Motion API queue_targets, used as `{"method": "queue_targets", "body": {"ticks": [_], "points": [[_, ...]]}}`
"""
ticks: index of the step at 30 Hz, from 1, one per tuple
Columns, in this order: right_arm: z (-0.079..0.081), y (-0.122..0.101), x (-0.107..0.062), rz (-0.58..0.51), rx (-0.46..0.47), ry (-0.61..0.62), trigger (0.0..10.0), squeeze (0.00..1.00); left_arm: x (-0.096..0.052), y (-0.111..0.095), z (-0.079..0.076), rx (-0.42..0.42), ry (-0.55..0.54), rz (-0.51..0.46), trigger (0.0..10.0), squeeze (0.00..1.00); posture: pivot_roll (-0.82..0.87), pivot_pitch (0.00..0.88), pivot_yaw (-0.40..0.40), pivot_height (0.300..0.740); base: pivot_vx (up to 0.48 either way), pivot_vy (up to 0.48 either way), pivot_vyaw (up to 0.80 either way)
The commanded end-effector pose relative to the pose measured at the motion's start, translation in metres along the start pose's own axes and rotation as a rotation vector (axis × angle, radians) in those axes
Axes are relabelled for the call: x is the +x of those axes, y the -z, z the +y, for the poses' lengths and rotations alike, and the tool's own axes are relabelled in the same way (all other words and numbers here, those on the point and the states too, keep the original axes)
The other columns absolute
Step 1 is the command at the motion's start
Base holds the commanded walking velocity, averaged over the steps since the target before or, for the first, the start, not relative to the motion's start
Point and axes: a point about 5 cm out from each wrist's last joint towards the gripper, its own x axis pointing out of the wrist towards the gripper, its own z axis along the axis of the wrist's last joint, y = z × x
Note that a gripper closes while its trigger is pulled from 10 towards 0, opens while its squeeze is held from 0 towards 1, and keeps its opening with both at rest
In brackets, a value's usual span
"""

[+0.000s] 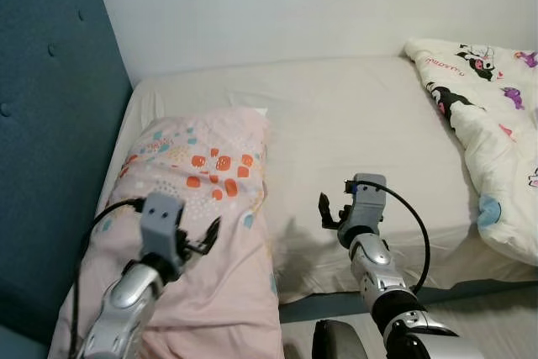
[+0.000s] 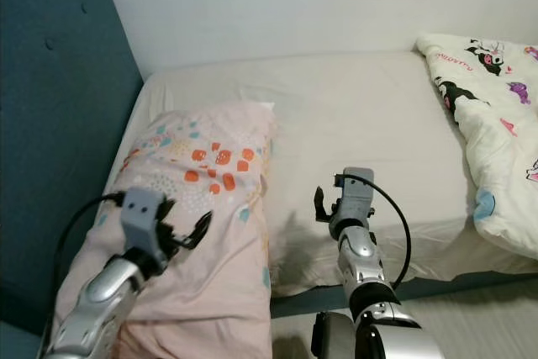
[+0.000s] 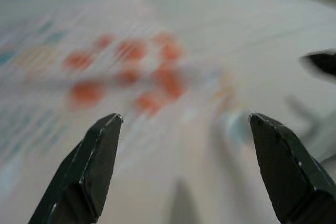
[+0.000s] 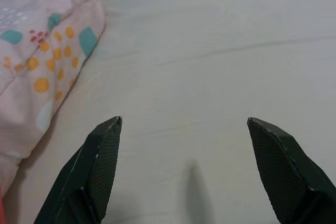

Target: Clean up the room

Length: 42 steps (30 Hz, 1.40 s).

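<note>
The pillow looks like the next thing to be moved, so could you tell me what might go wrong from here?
The pillow overhangs the bed's near edge, so a loose pinch by the open left hand may take only fabric and let it slide off. The right hand, open over bare sheet, could snag the sheet. The left wrist view is blurred, so aim may be off.

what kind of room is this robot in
Most likely a bedroom. A bed with a pale sheet stands against a white wall, with a pink patterned pillow at a blue padded headboard and a cartoon-print quilt bunched on the far side.
</note>
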Motion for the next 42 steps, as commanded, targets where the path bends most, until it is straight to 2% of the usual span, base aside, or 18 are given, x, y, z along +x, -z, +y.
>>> {"method": "queue_targets", "body": {"ticks": [1,4,7,11,15,19,22,25,27,28,30,31,32,33,35,36,37,42], "points": [[0.000,0.006,-0.003,0.018,0.009,0.007,10.0,0.00,0.002,0.008,-0.009,0.009,0.043,0.036,10.0,0.00,0.05,0.116,-0.046,0.582,0.000,0.000,0.00],[0.000,0.003,-0.002,-0.002,0.033,0.023,10.0,0.00,0.047,0.010,-0.037,0.155,0.184,0.094,10.0,0.00,0.04,0.127,-0.027,0.582,0.000,0.000,0.00],[0.000,0.004,-0.003,-0.006,0.025,0.022,10.0,0.00,0.072,0.006,-0.052,0.240,0.233,0.098,10.0,0.00,0.03,0.154,0.009,0.582,0.000,0.000,0.00],[0.000,0.004,-0.003,-0.006,0.021,0.022,10.0,0.00,0.076,0.006,-0.054,0.258,0.243,0.106,10.0,0.00,0.02,0.158,0.014,0.582,0.000,0.000,0.00],[0.004,0.005,-0.004,-0.010,0.007,0.020,10.0,0.00,0.083,0.026,-0.053,0.468,0.179,0.233,10.0,0.00,0.01,0.192,0.053,0.582,0.000,0.000,0.00],[0.006,0.005,-0.005,-0.012,0.003,0.014,10.0,0.00,0.082,0.031,-0.049,0.556,0.129,0.264,10.0,0.00,0.01,0.198,0.054,0.582,0.000,0.000,0.00],[0.011,0.006,-0.004,-0.009,0.001,0.003,10.0,0.00,0.080,0.040,-0.031,0.714,-0.004,0.338,10.0,0.00,0.01,0.200,0.053,0.582,0.000,0.000,0.00],[0.014,0.005,-0.004,-0.008,-0.001,-0.006,10.0,0.00,0.077,0.042,-0.018,0.766,-0.074,0.381,10.0,0.00,0.02,0.200,0.051,0.582,0.000,0.000,0.00],[0.014,0.005,-0.004,-0.008,-0.001,-0.006,10.0,0.00,0.077,0.042,-0.018,0.766,-0.074,0.381,10.0,0.00,0.02,0.200,0.051,0.582,0.000,0.000,0.00],[0.018,0.004,-0.002,-0.009,-0.002,-0.019,10.0,0.00,0.070,0.044,0.012,0.784,-0.226,0.466,10.0,0.00,0.02,0.199,0.050,0.582,0.000,0.000,0.00],[0.018,0.004,-0.002,-0.009,-0.002,-0.019,10.0,0.00,0.070,0.044,0.012,0.784,-0.226,0.466,10.0,0.00,0.02,0.199,0.050,0.582,0.000,0.000,0.00],[0.020,0.003,-0.002,-0.008,-0.003,-0.024,10.0,0.00,0.063,0.045,0.029,0.790,-0.301,0.519,10.0,0.00,0.02,0.198,0.049,0.582,0.000,0.000,0.00],[0.020,0.003,-0.002,-0.008,-0.003,-0.024,10.0,0.00,0.063,0.045,0.029,0.790,-0.301,0.519,10.0,0.00,0.02,0.198,0.049,0.582,0.000,0.000,0.00],[0.020,0.003,-0.002,-0.004,-0.004,-0.027,10.0,0.00,0.055,0.048,0.042,0.783,-0.355,0.565,10.0,0.00,0.03,0.196,0.046,0.582,0.000,0.000,0.00],[0.020,0.003,-0.002,-0.004,-0.004,-0.027,10.0,0.00,0.055,0.048,0.042,0.783,-0.355,0.565,10.0,0.00,0.03,0.196,0.046,0.582,0.000,0.000,0.00],[0.021,0.005,-0.002,0.006,-0.010,-0.027,10.0,0.00,0.032,0.059,0.069,0.755,-0.457,0.682,10.0,0.00,0.03,0.191,0.042,0.582,0.000,0.000,0.00],[0.021,0.005,-0.002,0.009,-0.012,-0.026,10.0,0.00,0.024,0.063,0.076,0.748,-0.491,0.718,10.0,0.00,0.03,0.191,0.042,0.582,0.000,0.000,0.00],[0.021,0.006,-0.002,0.012,-0.014,-0.025,10.0,0.00,0.006,0.068,0.092,0.751,-0.576,0.777,10.0,0.00,0.03,0.191,0.040,0.582,0.000,0.000,0.00]]}}
